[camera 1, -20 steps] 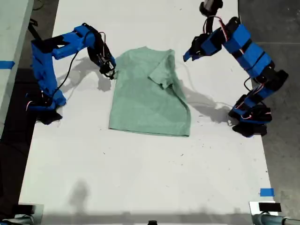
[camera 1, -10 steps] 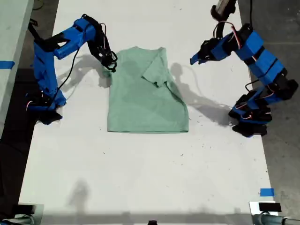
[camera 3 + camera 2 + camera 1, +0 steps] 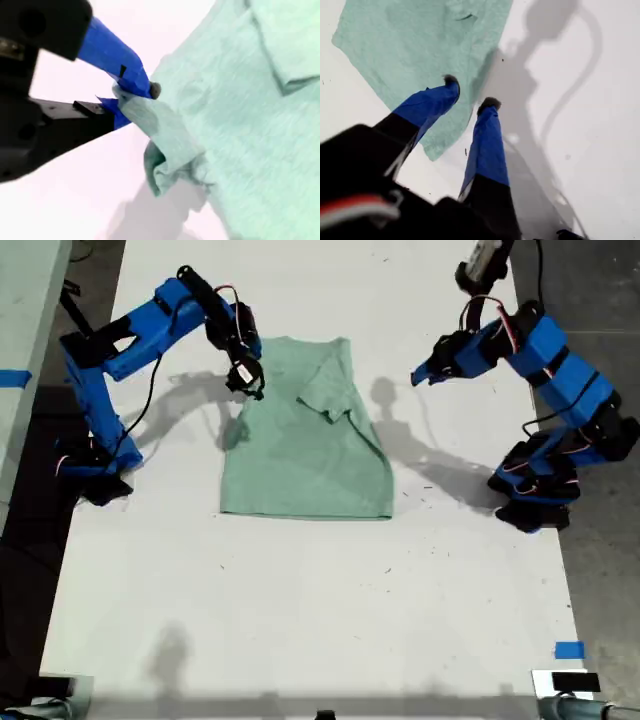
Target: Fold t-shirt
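— Two blue arms stand over a white table (image 3: 300, 620). From the exterior view, the t-shirt (image 3: 305, 455) lies in the middle, with one sleeve already laid flat over it. See the arm on that view's left?

— Yes. It pinches the other sleeve and lifts it up.

— I think it wants to lay that sleeve over too.

— In the first wrist view, what does the first gripper (image 3: 470, 97) do?

— Its jaws hang a little apart, holding nothing, above the table beside the shirt. It is waiting, I guess.

— And the second wrist view?

— The second gripper (image 3: 125, 97) bites tight on a bunched bit of green cloth (image 3: 165, 145), so the sleeve can't slip off.
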{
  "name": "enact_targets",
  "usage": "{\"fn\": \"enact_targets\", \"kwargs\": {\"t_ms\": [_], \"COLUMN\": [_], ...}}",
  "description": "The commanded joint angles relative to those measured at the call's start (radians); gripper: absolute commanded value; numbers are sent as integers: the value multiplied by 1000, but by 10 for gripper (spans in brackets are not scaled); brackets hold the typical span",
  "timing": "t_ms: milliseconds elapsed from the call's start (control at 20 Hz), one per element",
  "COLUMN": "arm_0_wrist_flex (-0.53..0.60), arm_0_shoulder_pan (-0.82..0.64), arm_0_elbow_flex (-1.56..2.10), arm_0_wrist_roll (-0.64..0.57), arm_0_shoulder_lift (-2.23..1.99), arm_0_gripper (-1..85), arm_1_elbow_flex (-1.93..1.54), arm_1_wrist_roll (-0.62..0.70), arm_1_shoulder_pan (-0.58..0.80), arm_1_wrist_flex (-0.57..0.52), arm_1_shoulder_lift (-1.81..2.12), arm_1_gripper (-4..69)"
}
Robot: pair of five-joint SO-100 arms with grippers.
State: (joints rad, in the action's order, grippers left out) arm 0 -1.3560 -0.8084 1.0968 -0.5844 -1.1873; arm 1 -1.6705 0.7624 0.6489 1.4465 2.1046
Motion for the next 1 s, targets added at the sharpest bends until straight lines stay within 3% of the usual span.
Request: {"fn": "enact_targets", "kwargs": {"t_ms": [0,200,250,300,400,600,750,850,950], "arm_0_wrist_flex": [40,100,107,123,124,57,-72,-190,-239], "arm_0_shoulder_pan": [81,92,81,78,91,149,216,305,430], "arm_0_elbow_flex": [-215,-356,-357,-357,-357,-356,-302,-222,-52], "arm_0_wrist_roll": [11,31,29,-14,-95,-166,-166,-156,-97], "arm_0_shoulder_lift": [103,264,281,291,278,83,-120,-235,-368], "arm_0_gripper": [1,12,50,218,297,313,305,302,302], "arm_1_elbow_flex": [-12,-91,-114,-133,-167,-216,-229,-261,-308], "arm_1_wrist_roll": [-14,-37,-41,-46,-54,-66,-86,-104,-161], "arm_1_shoulder_pan": [3,0,-2,-2,-2,-3,-35,-117,-233], "arm_1_wrist_flex": [-25,-20,-20,-20,-21,-37,-35,-41,-52], "arm_1_shoulder_lift": [66,147,169,187,212,241,253,265,268], "arm_1_gripper": [132,133,135,135,136,135,125,113,107]}}
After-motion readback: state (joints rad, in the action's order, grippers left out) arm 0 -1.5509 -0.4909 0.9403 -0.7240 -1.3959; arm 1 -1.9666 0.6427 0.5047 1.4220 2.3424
